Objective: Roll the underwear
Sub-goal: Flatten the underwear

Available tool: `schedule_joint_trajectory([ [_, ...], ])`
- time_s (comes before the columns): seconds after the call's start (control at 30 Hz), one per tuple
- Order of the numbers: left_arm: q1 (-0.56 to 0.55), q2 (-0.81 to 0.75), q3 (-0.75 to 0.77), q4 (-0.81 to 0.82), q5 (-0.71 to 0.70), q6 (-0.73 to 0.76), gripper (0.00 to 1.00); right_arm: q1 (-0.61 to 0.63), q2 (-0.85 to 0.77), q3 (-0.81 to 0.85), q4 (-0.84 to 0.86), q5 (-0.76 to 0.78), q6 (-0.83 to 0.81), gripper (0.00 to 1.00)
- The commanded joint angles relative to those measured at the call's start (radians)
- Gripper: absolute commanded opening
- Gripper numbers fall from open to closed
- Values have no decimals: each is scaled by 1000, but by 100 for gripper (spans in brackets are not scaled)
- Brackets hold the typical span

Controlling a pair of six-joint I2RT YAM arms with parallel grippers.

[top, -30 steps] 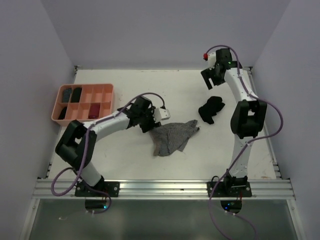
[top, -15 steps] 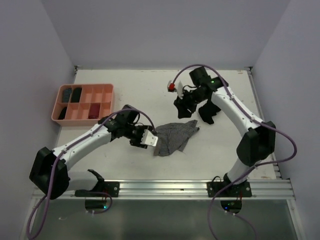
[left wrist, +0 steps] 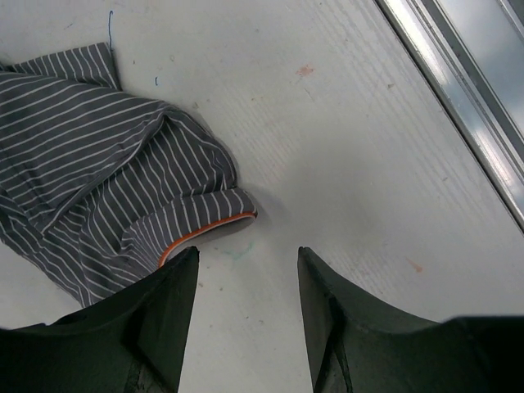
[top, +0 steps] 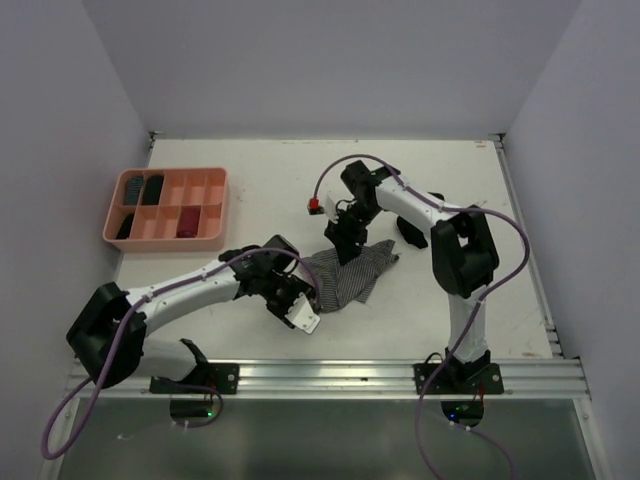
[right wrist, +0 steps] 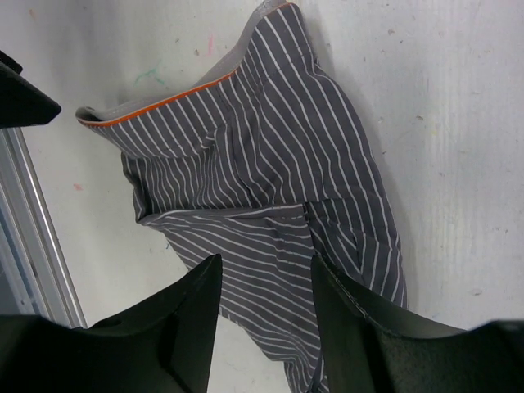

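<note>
Near the table's near edge, the left claw [left wrist: 247, 262] is held apart over bare table with nothing gripped, its arm stretched low from the near left corner. Just beyond it, the striped underwear [top: 345, 278] is left crumpled mid-table. The right claw [right wrist: 264, 262] is held apart over the cloth's far side, nothing clamped, its arm folded back. The black underwear [top: 408, 232] is seen beyond.

Black underwear [top: 407, 232] mostly tucked behind the right arm [top: 415, 203], striped underwear [left wrist: 90, 164] running off the left wrist view's edge, tray [top: 165, 243] contents too small to name
</note>
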Motion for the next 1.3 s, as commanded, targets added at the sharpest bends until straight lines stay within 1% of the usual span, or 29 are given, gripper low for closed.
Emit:
schedule_joint_trajectory([
  [0.0,-31,26,-9,62,-13,59,55,6,24,56,-15,0,-46,52],
  [0.37,-78,80,-9,105,-47,97,55,26,113,71,8,18,-46,53],
  [0.47,-91,97,-16,137,-71,96,55,28,116,70,13,9,-44,50],
  [0.57,-107,116,-35,206,-119,85,54,29,105,62,11,7,-44,41],
  [0.6,-110,129,-47,223,-131,82,52,28,95,56,10,9,-44,34],
  [0.67,-114,146,-52,243,-162,81,46,29,82,51,1,6,-47,26],
  [0.7,-116,162,-61,255,-175,70,42,29,69,48,-4,6,-49,18],
  [0.73,-116,166,-65,272,-186,68,31,29,58,44,-13,3,-49,15],
  [0.8,-116,150,-97,289,-217,67,20,29,24,33,-26,-3,-49,8],
  [0.83,-116,137,-107,301,-223,67,12,29,10,21,-30,-3,-49,6],
  [0.9,-116,97,-113,285,-223,47,7,29,-19,7,-33,-6,-44,0],
  [0.93,-116,80,-113,265,-220,30,4,29,-52,-8,-36,-9,-41,0],
  [1.03,-116,-4,-122,216,-193,-22,0,28,-109,-42,-49,-34,-32,0],
  [1.1,-119,-90,-137,191,-171,-42,0,29,-166,-54,-65,-49,-26,0],
  [1.17,-124,-149,-139,133,-144,-54,0,29,-232,-77,-85,-80,-14,0],
  [1.2,-124,-205,-136,113,-112,-71,0,28,-260,-85,-93,-95,-9,0],
  [1.27,-125,-258,-122,64,-64,-100,0,34,-334,-117,-105,-141,11,0],
])
